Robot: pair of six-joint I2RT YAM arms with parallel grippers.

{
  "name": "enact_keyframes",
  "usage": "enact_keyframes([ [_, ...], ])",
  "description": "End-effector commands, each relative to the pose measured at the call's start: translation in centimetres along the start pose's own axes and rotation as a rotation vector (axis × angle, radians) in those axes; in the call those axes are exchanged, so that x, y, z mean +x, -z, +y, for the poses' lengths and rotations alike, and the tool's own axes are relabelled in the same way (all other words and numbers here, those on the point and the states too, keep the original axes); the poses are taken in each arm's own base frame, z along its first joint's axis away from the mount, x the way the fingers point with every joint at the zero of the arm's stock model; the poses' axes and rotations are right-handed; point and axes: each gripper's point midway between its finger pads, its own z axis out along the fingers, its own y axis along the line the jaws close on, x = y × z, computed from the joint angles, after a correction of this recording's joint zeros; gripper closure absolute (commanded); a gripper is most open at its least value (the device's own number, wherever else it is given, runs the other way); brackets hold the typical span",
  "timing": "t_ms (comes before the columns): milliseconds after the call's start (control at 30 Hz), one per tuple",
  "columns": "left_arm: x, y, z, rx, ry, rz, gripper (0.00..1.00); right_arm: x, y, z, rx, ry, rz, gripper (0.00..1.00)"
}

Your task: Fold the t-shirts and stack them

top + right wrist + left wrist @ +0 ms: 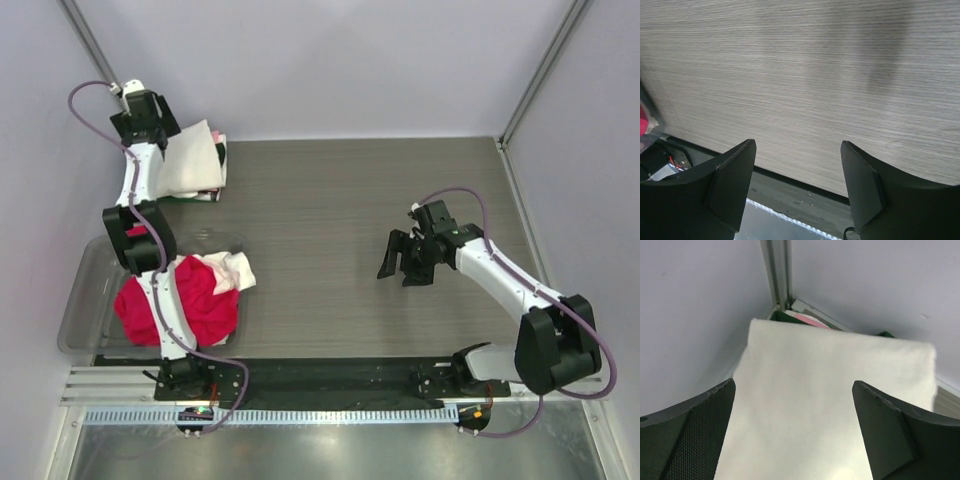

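A folded cream-white t-shirt [190, 160] tops a stack at the table's far left corner. Dark green [885, 333] and pale pink [807, 320] folded edges show under it. My left gripper [158, 124] hovers above this stack, open and empty; in the left wrist view [794, 385] the cream cloth [830, 390] fills the space between its fingers. A crumpled red-magenta t-shirt [190, 300] and a pale crumpled one [236, 268] lie in the clear plastic bin [85, 300]. My right gripper [400, 262] is open and empty above bare table; the right wrist view [798, 143] shows the same.
The clear bin stands at the near left beside the left arm. White walls and frame posts [780, 275] close in the back corner behind the stack. The wood-grain table [350, 200] lies between the arms, with its black front rail [805, 187] below the right gripper.
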Motion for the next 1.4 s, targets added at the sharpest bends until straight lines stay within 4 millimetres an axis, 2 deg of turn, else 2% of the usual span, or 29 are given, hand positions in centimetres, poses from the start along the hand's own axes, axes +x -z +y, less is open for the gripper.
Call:
enact_keyframes([
  [0, -9.5, 8.2, -2.5, 0.024, 0.026, -0.218, 0.00, -0.4, 1.8, 1.3, -0.049, 0.010, -0.057, 0.25],
  [33, -7.8, 9.0, -4.0, 0.032, -0.009, -0.189, 0.00, -0.3, 2.0, 1.5, -0.052, 0.014, -0.061, 0.25],
  [67, -9.5, 11.5, -4.0, 0.028, -0.001, -0.228, 0.00, -0.4, 2.3, 1.7, -0.056, 0.018, -0.066, 0.25],
  [100, -9.4, 12.6, -4.6, 0.041, -0.007, -0.225, 0.00, -0.3, 2.8, 1.8, -0.060, 0.021, -0.076, 0.25],
  [133, -7.8, 13.7, -6.0, 0.065, -0.018, -0.191, 0.00, -0.3, 3.1, 1.9, -0.063, 0.023, -0.082, 0.25],
  [167, -9.1, 16.5, -6.1, 0.089, -0.001, -0.212, 0.00, -0.6, 3.5, 2.2, -0.067, 0.025, -0.097, 0.25],
  [200, -8.3, 17.5, -6.1, 0.102, -0.001, -0.181, 0.00, -0.6, 4.0, 2.3, -0.073, 0.030, -0.105, 0.25],
  [233, -6.1, 19.1, -8.0, 0.154, 0.002, -0.133, 0.00, -0.8, 4.4, 2.7, -0.081, 0.031, -0.117, 0.25],
  [267, -6.9, 21.6, -8.0, 0.194, 0.025, -0.142, 0.00, -0.9, 4.8, 2.8, -0.085, 0.028, -0.122, 0.25],
  [300, -5.7, 23.3, -9.1, 0.271, 0.020, -0.100, 0.00, -0.9, 5.1, 3.1, -0.096, 0.030, -0.128, 0.25],
  [333, -4.6, 24.3, -9.1, 0.290, 0.027, -0.072, 0.00, -1.1, 5.7, 3.6, -0.112, 0.027, -0.144, 0.25],
  [367, -1.8, 24.8, -9.1, 0.311, 0.038, -0.003, 0.00, -0.9, 6.0, 3.8, -0.121, 0.026, -0.146, 0.25],
  [400, -1.6, 27.3, -8.6, 0.348, 0.046, 0.002, 0.00, -0.9, 6.2, 3.9, -0.129, 0.024, -0.150, 0.25],
  [433, -0.1, 28.6, -9.2, 0.398, 0.044, 0.043, 0.00, -0.8, 6.6, 4.1, -0.142, 0.020, -0.161, 0.25],
  [467, 0.8, 29.7, -8.9, 0.415, 0.043, 0.061, 0.00, -0.5, 6.6, 4.1, -0.146, 0.019, -0.160, 0.25],
  [500, 4.3, 30.1, -8.0, 0.401, 0.031, 0.141, 0.00, -0.4, 6.8, 4.2, -0.154, 0.018, -0.163, 0.25],
  [533, 4.2, 32.4, -7.5, 0.438, 0.050, 0.134, 0.00, -0.1, 6.7, 4.0, -0.156, 0.012, -0.157, 0.25],
  [567, 5.5, 33.1, -6.9, 0.442, 0.053, 0.162, 0.00, 0.1, 6.9, 4.1, -0.166, 0.009, -0.165, 0.25],
  [600, 8.7, 33.5, -5.9, 0.427, 0.054, 0.243, 0.00, 0.3, 7.0, 4.1, -0.169, 0.008, -0.163, 0.25],
  [633, 8.8, 35.3, -4.9, 0.447, 0.067, 0.227, 0.00, 0.7, 6.8, 3.9, -0.168, 0.005, -0.159, 0.25],
  [667, 10.0, 36.0, -4.5, 0.462, 0.061, 0.250, 0.00, 0.8, 7.1, 3.9, -0.176, 0.004, -0.168, 0.25],
  [700, 13.0, 36.2, -3.1, 0.440, 0.025, 0.296, 0.00, 1.0, 7.1, 3.8, -0.176, 0.000, -0.168, 0.25],
  [733, 12.9, 37.4, -2.0, 0.446, 0.028, 0.260, 0.00, 1.2, 6.9, 3.6, -0.176, -0.005, -0.166, 0.25],
  [767, 13.3, 37.7, -0.7, 0.415, 0.025, 0.242, 0.00, 1.4, 6.9, 3.6, -0.178, -0.008, -0.166, 0.25],
  [833, 16.1, 38.0, 1.2, 0.380, -0.002, 0.256, 0.00, 2.0, 6.9, 3.4, -0.188, -0.011, -0.167, 0.25],
  [867, 15.5, 39.2, 2.0, 0.396, 0.021, 0.201, 0.00, 2.2, 7.0, 3.3, -0.192, -0.014, -0.168, 0.24],
  [1033, 16.9, 40.6, 4.7, 0.391, 0.004, 0.095, 0.00, 3.6, 6.7, 2.4, -0.192, -0.053, -0.174, 0.23],
  [1100, 15.9, 41.4, 5.5, 0.385, 0.030, 0.035, 0.00, 4.0, 6.7, 2.2, -0.197, -0.063, -0.178, 0.22],
  [1367, 17.9, 40.8, 4.1, 0.412, -0.001, 0.141, 0.00, 4.9, 6.5, 1.2, -0.200, -0.128, -0.217, 0.21],
])
